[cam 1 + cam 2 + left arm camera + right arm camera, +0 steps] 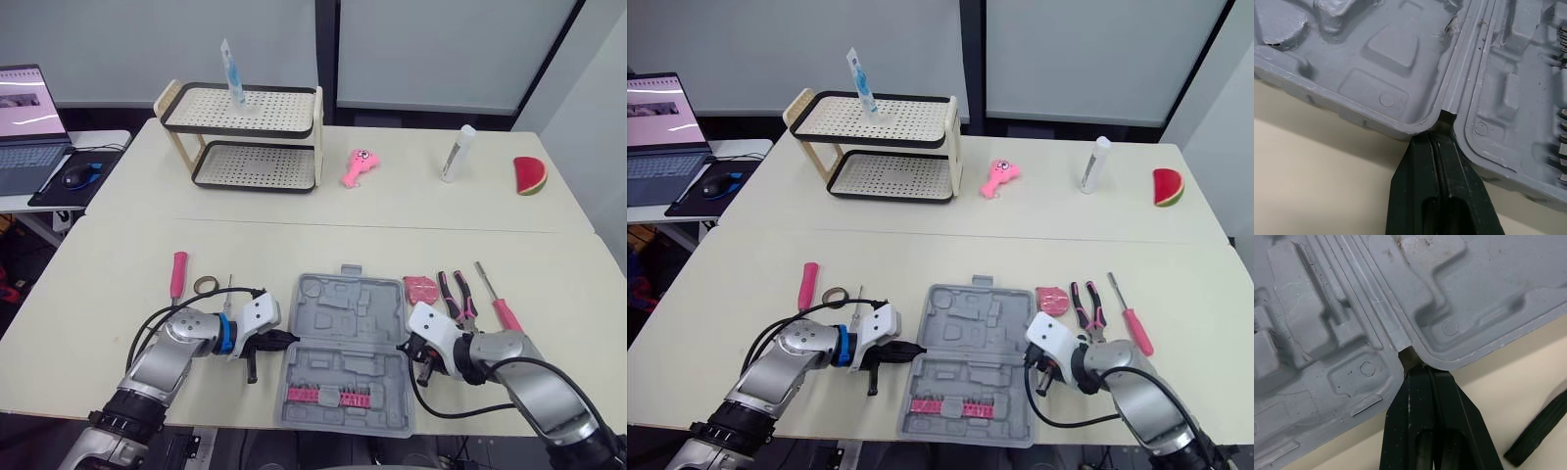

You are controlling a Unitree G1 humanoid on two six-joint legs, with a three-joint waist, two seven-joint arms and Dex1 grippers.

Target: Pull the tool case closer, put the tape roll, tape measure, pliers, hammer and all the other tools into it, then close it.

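Tool case (pixel 348 352) is lying open and flat at the near edge of the table (pixel 108 313), right between my two arms, with a pink strip of bits (pixel 328 396) clipped into its near half. So the way I read it, the "pull it closer" part is pretty much handled, or at least it can't come much nearer without hanging off the edge.

My left gripper (pixel 1442 120) has both fingers pressed together, tip poked into the hinge notch on the left side of the case. My right gripper (pixel 1411 357) is doing the mirror version on the right side, also pinched closed at the hinge gap. Honestly I can't tell from the wrist views whether either one has a sliver of the rim caught between the fingers or is just touching it.

Nothing loose is packed yet as far as I can see. Left of the case there's a pink-handled hammer (pixel 178 276), the tape roll (pixel 205 285) just beside it, and a thin little driver (pixel 229 292) nearer my left wrist. On the right, the tape measure (pixel 421 290) sits close to the far right corner of the case, then the pliers (pixel 457 299), then a pink screwdriver (pixel 500 305) farther right.

So roughly: one step done, all the loading left, then fold the lid over and shut it.
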